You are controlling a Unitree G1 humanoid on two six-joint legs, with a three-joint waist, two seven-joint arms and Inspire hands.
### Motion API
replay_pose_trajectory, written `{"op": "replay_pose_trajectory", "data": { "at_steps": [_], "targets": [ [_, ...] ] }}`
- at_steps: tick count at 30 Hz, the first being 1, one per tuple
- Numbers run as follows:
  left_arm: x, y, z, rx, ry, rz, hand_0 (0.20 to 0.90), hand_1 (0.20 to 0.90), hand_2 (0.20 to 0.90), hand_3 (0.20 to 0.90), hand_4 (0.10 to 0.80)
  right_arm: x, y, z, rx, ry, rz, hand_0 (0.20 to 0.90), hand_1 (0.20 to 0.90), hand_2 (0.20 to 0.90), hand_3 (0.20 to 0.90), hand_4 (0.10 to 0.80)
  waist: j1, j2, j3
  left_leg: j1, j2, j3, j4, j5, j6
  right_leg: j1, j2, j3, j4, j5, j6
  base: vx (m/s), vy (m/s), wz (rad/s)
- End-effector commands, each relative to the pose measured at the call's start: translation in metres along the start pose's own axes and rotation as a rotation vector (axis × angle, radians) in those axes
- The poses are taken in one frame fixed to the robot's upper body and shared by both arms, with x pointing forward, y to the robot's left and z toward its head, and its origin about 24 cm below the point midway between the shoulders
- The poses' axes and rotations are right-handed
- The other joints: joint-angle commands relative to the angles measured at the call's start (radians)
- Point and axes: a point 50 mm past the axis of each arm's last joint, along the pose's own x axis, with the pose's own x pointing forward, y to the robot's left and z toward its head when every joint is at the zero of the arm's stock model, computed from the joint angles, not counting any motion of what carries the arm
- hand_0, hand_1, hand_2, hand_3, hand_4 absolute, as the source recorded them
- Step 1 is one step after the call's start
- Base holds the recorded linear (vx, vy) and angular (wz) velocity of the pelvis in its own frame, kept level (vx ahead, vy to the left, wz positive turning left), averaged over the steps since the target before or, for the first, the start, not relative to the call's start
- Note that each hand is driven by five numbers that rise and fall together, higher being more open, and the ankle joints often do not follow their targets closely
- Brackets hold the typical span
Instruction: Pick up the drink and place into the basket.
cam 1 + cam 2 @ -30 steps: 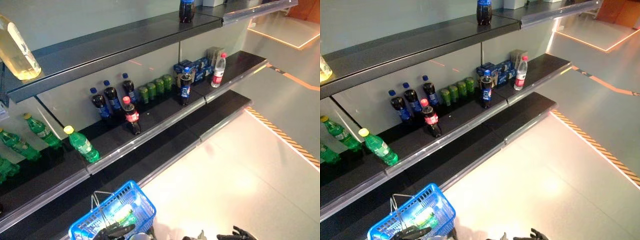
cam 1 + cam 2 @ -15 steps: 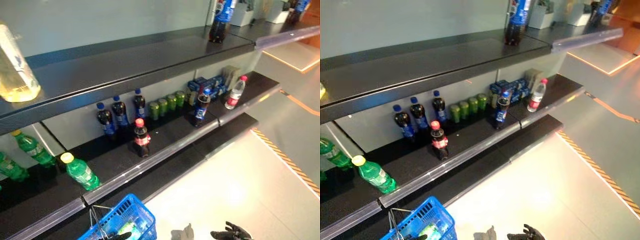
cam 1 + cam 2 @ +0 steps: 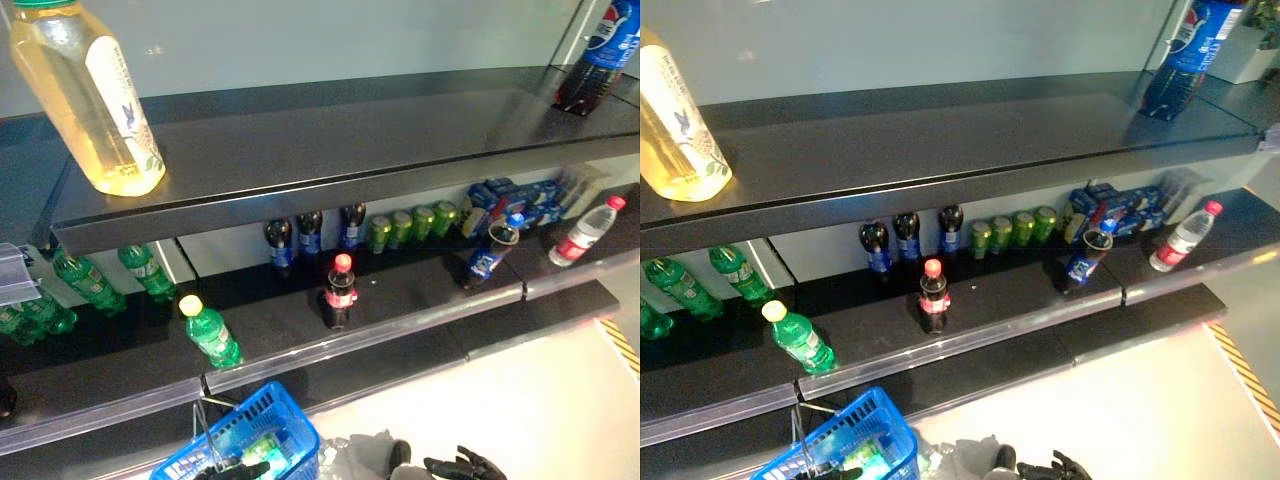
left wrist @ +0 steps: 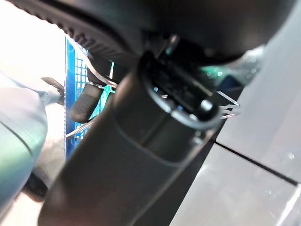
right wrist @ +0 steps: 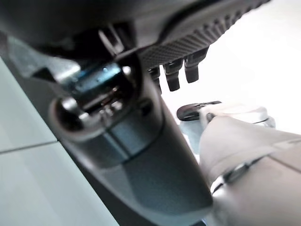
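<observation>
A blue wire basket hangs at the bottom edge with a green bottle lying in it. My left hand is curled round the basket's wire handle; a second handle with a black grip stands free. My right hand hangs low to the right, fingers relaxed and holding nothing, far from the shelf. On the middle shelf stand a red-capped cola bottle, a green bottle with a yellow cap and a blue-labelled cola bottle.
Three dark bottles, green cans, blue packs and a water bottle line the shelf's back and right. More green bottles stand at left. The top shelf bears a big yellow bottle and a large cola.
The whole picture has shifted: the camera turned left, and the shelves now fill more of the view. Both hands stay low; no bottle has moved.
</observation>
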Motion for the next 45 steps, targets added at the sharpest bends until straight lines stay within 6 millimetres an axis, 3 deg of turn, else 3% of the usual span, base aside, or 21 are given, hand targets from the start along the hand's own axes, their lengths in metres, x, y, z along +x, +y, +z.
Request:
{"op": "replay_pose_trajectory", "data": {
  "at_steps": [1,4,5,8,12,17,21,23,25,28,30,33,35,37,38,41,45],
  "targets": [
    [-0.004,0.011,0.073,0.034,-0.305,-0.068,0.300,0.300,0.300,0.200,0.100,0.002,-0.017,0.024,0.053,-0.081,-0.062,0.900,0.900,0.900,0.900,0.800,0.020,-0.032,-0.001,-0.065,-0.010,0.100,0.211,-0.150,-0.031,-0.063,-0.061,0.094,0.125,0.076,-0.002,0.148,-0.234,0.96],
    [-0.003,0.013,0.072,0.005,-0.298,-0.052,0.300,0.300,0.300,0.200,0.100,0.003,-0.014,0.025,0.028,-0.072,-0.045,0.900,0.900,0.900,0.900,0.800,0.032,-0.034,-0.017,-0.074,0.025,0.053,0.232,-0.150,-0.057,-0.012,-0.052,0.100,0.121,0.016,-0.007,0.189,-0.350,1.22],
    [-0.003,0.015,0.071,0.002,-0.288,-0.045,0.300,0.300,0.300,0.200,0.100,0.004,-0.013,0.026,0.012,-0.061,-0.049,0.900,0.900,0.900,0.900,0.800,0.039,-0.033,-0.022,-0.062,0.051,0.054,0.221,-0.141,-0.068,-0.005,-0.048,0.071,0.140,-0.017,-0.007,0.085,-0.180,0.96],
    [-0.002,0.009,0.070,0.004,-0.280,-0.062,0.300,0.300,0.300,0.200,0.100,0.005,-0.012,0.034,0.015,-0.075,-0.045,0.900,0.900,0.900,0.900,0.800,0.049,-0.022,-0.033,-0.033,0.088,0.049,0.164,-0.099,-0.091,0.031,-0.019,0.024,0.136,-0.069,-0.019,0.057,-0.261,0.70],
    [-0.001,0.004,0.070,0.008,-0.285,-0.077,0.300,0.300,0.300,0.200,0.100,0.005,-0.015,0.039,0.018,-0.079,-0.056,0.900,0.900,0.900,0.900,0.800,0.058,-0.002,-0.048,-0.002,0.117,0.046,0.084,-0.055,-0.106,0.062,0.015,-0.009,0.128,-0.108,-0.028,0.003,-0.180,0.04],
    [-0.003,0.004,0.075,-0.016,-0.315,-0.070,0.300,0.300,0.300,0.200,0.100,0.004,-0.013,0.033,-0.005,-0.075,-0.040,0.900,0.900,0.900,0.900,0.800,0.056,0.016,-0.053,0.001,0.136,0.043,0.073,-0.042,-0.115,0.065,0.032,-0.022,0.164,-0.161,-0.032,-0.023,-0.175,0.11],
    [-0.005,0.009,0.077,-0.062,-0.335,-0.056,0.300,0.300,0.300,0.200,0.100,0.005,-0.008,0.037,-0.027,-0.088,-0.003,0.900,0.900,0.900,0.900,0.800,0.056,0.037,-0.029,-0.006,0.191,0.041,0.075,-0.011,-0.144,0.048,0.044,-0.039,0.210,-0.199,-0.056,-0.078,-0.227,0.05],
    [-0.002,-0.011,0.084,-0.063,-0.365,-0.125,0.300,0.300,0.300,0.200,0.100,0.006,-0.010,0.052,-0.004,-0.151,-0.022,0.900,0.900,0.900,0.900,0.800,0.063,0.063,0.001,-0.073,0.239,0.079,0.028,0.107,-0.177,0.059,0.067,-0.065,0.191,-0.206,-0.079,-0.351,-0.103,0.27],
    [0.001,-0.029,0.089,-0.020,-0.372,-0.185,0.300,0.300,0.300,0.200,0.100,0.006,-0.016,0.065,0.047,-0.193,-0.058,0.900,0.900,0.900,0.900,0.800,0.043,0.070,0.024,-0.120,0.294,0.202,0.064,0.174,-0.202,0.072,0.066,-0.122,0.158,-0.203,-0.094,-0.363,-0.043,0.73],
    [0.003,-0.042,0.089,-0.019,-0.367,-0.209,0.300,0.300,0.300,0.200,0.100,0.006,-0.020,0.073,0.054,-0.213,-0.073,0.900,0.900,0.900,0.900,0.800,0.023,0.055,0.019,-0.119,0.275,0.209,0.174,0.141,-0.200,0.067,0.064,-0.139,0.129,-0.188,-0.115,-0.234,0.015,0.84],
    [0.003,-0.046,0.087,-0.042,-0.374,-0.225,0.300,0.300,0.300,0.200,0.100,0.004,-0.025,0.069,0.040,-0.212,-0.076,0.900,0.900,0.900,0.900,0.800,-0.001,0.038,-0.003,-0.093,0.220,0.186,0.331,0.067,-0.188,0.057,0.076,-0.115,0.102,-0.188,-0.129,-0.235,0.073,0.13],
    [0.002,-0.048,0.085,-0.033,-0.386,-0.269,0.300,0.300,0.300,0.200,0.100,0.002,-0.034,0.058,0.045,-0.192,-0.098,0.900,0.900,0.900,0.900,0.800,-0.019,0.036,-0.030,-0.064,0.143,0.150,0.355,0.042,-0.165,0.022,0.097,-0.108,0.079,-0.150,-0.137,-0.252,0.184,0.19],
    [0.002,-0.050,0.084,-0.035,-0.392,-0.287,0.300,0.300,0.300,0.200,0.100,0.001,-0.038,0.055,0.048,-0.182,-0.114,0.900,0.900,0.900,0.900,0.800,-0.023,0.042,-0.031,-0.040,0.118,0.132,0.306,0.002,-0.151,0.001,0.105,-0.090,0.083,-0.131,-0.123,-0.182,0.316,0.69],
    [0.001,-0.053,0.089,-0.027,-0.401,-0.293,0.300,0.300,0.300,0.200,0.100,0.001,-0.040,0.057,0.068,-0.179,-0.129,0.900,0.900,0.900,0.900,0.800,-0.031,0.033,-0.022,0.007,0.087,0.132,0.200,-0.113,-0.118,-0.051,0.085,-0.071,0.088,-0.073,-0.078,-0.213,0.397,0.51],
    [0.002,-0.054,0.092,-0.025,-0.405,-0.290,0.300,0.300,0.300,0.200,0.100,0.002,-0.039,0.058,0.070,-0.180,-0.128,0.900,0.900,0.900,0.900,0.800,-0.035,0.028,-0.018,0.023,0.085,0.138,0.167,-0.137,-0.109,-0.071,0.079,-0.064,0.093,-0.059,-0.063,-0.262,0.376,0.13],
    [0.003,-0.053,0.100,0.019,-0.389,-0.282,0.300,0.300,0.300,0.200,0.100,0.002,-0.033,0.050,0.121,-0.167,-0.135,0.900,0.900,0.900,0.900,0.800,-0.045,0.005,0.003,0.027,0.055,0.142,0.112,-0.155,-0.092,-0.107,0.029,-0.043,0.064,0.040,-0.011,-0.260,0.371,0.02],
    [0.004,-0.033,0.088,0.042,-0.337,-0.214,0.300,0.300,0.300,0.200,0.100,0.000,-0.028,0.031,0.120,-0.124,-0.119,0.900,0.900,0.900,0.900,0.800,-0.048,0.008,0.023,0.035,0.020,0.146,0.058,-0.130,-0.076,-0.116,0.027,-0.060,0.011,0.059,0.005,-0.232,0.349,-0.11]
  ]
}}
